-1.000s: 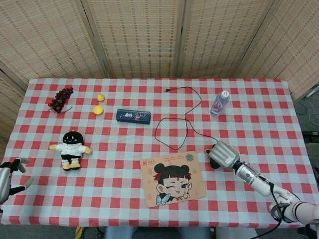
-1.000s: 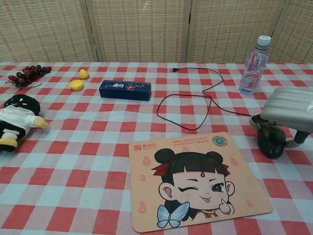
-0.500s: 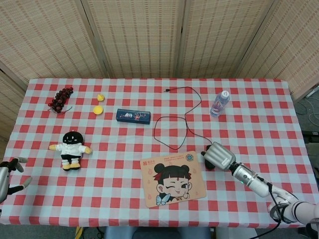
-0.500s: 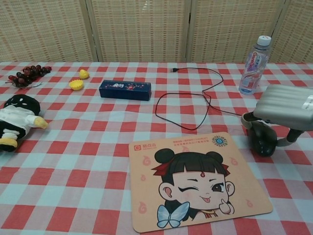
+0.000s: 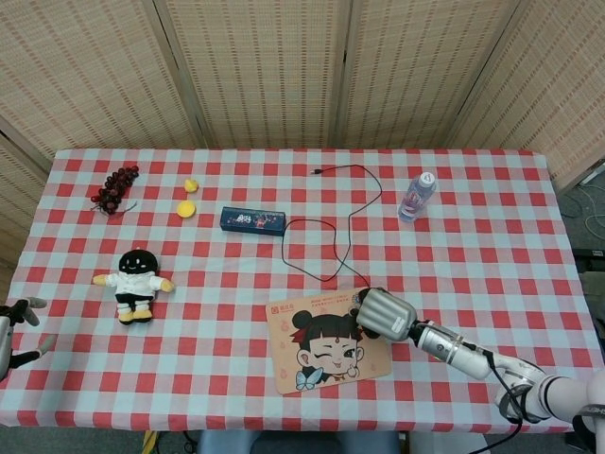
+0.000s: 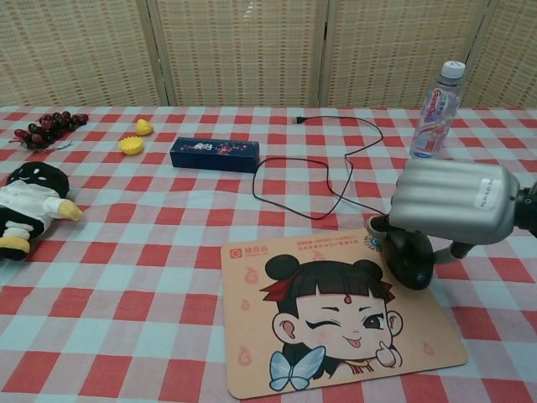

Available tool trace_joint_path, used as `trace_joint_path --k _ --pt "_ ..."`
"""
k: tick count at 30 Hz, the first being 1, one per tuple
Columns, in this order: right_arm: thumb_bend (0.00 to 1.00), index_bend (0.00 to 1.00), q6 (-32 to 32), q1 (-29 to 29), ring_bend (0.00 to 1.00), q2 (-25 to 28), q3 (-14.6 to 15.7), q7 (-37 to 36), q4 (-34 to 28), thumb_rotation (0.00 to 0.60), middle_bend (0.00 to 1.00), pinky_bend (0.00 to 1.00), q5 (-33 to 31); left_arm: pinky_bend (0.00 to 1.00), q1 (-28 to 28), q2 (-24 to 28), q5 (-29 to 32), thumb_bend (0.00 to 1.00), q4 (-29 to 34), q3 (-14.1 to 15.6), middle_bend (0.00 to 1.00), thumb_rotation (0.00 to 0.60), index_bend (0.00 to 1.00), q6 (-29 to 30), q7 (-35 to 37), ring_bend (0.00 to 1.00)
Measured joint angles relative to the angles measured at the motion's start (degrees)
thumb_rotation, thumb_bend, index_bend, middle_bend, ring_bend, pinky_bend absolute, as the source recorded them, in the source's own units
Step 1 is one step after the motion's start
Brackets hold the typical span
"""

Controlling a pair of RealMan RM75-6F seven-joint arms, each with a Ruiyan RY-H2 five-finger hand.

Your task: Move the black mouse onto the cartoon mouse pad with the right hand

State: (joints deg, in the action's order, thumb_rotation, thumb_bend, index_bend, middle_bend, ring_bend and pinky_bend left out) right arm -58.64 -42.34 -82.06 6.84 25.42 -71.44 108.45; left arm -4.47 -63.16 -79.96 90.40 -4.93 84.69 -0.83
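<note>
My right hand [image 6: 451, 201] grips the black mouse [image 6: 409, 258] from above, covering its top. The mouse sits over the right edge of the cartoon mouse pad [image 6: 336, 312], which shows a winking girl. In the head view the right hand [image 5: 385, 313] hides the mouse and rests over the upper right corner of the cartoon mouse pad [image 5: 321, 340]. The mouse's black cable [image 6: 312, 172] trails back across the cloth. My left hand [image 5: 14, 331] hangs open off the table's left front corner, away from everything.
A water bottle [image 6: 435, 99] stands at the back right. A dark blue box [image 6: 214, 154] lies left of the cable loop. A plush doll [image 6: 29, 203], yellow pieces [image 6: 132, 139] and dark grapes [image 6: 48, 128] occupy the left side.
My right hand has carried the mouse leftward from the bare cloth onto the pad's right edge. The cable loop dragged left with it. The left hand shifted slightly.
</note>
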Motion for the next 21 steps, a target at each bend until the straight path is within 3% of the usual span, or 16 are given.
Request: trace_joint_path --k 14,21 --pt "0.00 0.53 1.1 -4.4 1.00 -3.1 0.1 1.7 -1.0 0.600 1.00 1.00 5.3 0.61 0.4 -0.1 1.9 0.21 -1.1 -1.2 0.54 0.600 0.47 0.7 -0.3 0.47" --pt "0.00 0.53 -1.2 -5.8 1.00 -4.9 1.3 -0.8 1.5 0.600 1.00 1.00 8.3 0.61 0.5 0.0 2.1 0.21 -1.2 -1.3 0.54 0.600 0.47 0.8 0.0 0.47"
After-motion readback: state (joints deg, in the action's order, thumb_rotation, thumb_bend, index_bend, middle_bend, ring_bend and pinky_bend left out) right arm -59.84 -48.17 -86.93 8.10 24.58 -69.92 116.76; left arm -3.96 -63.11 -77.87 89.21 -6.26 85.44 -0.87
